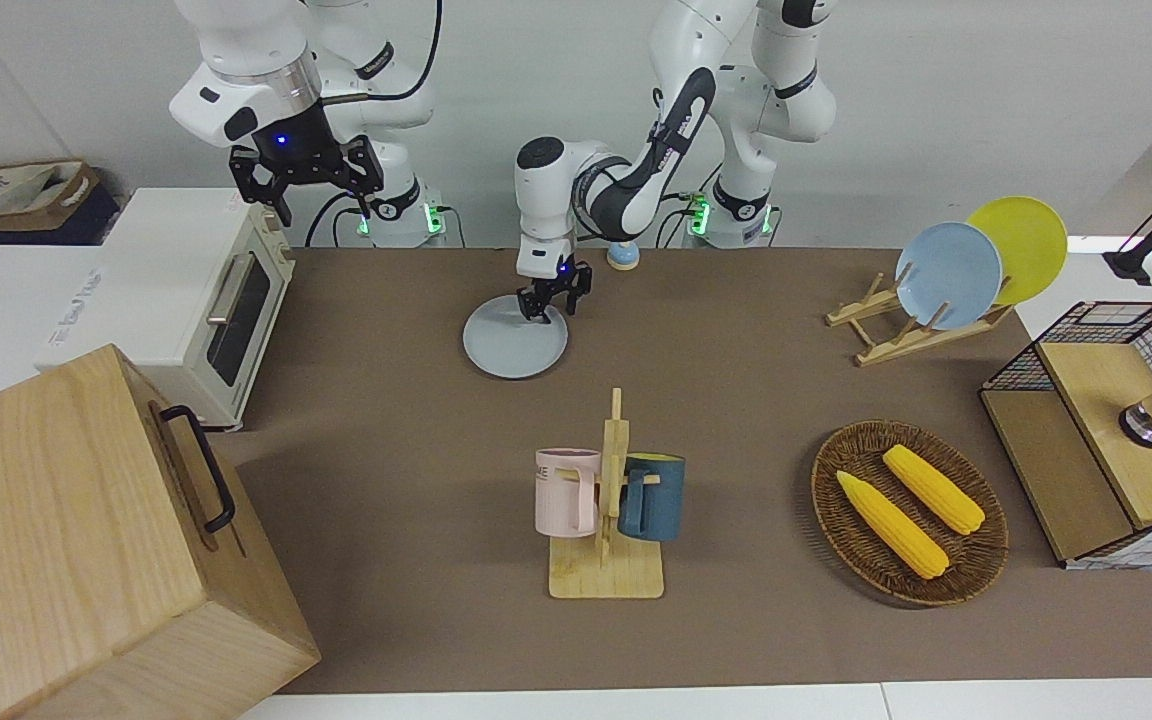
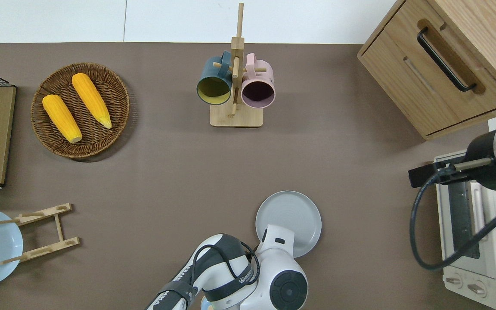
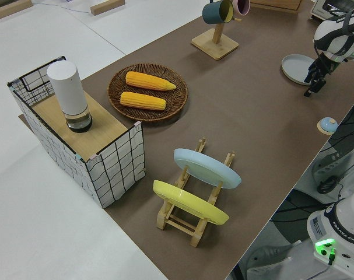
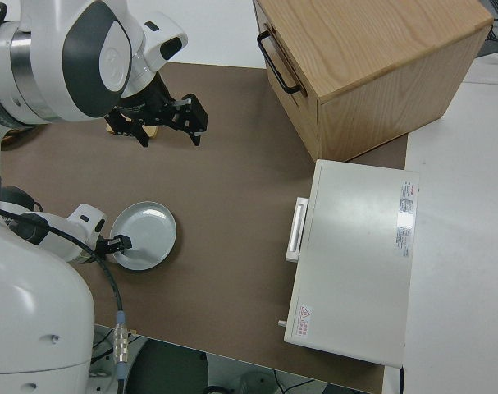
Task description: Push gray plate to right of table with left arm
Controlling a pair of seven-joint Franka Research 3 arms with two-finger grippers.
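The gray plate [image 1: 514, 350] lies flat on the brown table [image 1: 386, 420], on the side nearer to the robots and about midway along it. My left gripper [image 1: 548, 308] is down at the plate's rim on the side toward the left arm's end, touching the edge nearest the robots. In the overhead view the left arm's wrist [image 2: 279, 242] covers that edge of the gray plate [image 2: 293, 213]. The right side view shows the left gripper [image 4: 119, 244] against the gray plate [image 4: 148, 234]. My right gripper [image 1: 306, 178] is parked, open and holding nothing.
A white toaster oven [image 1: 186, 300] and a wooden cabinet [image 1: 76, 540] stand at the right arm's end. A mug rack [image 1: 608, 510] stands farther from the robots than the plate. A corn basket [image 1: 908, 512], a plate rack [image 1: 921, 325] and a small blue knob [image 1: 622, 255] lie toward the left arm's end.
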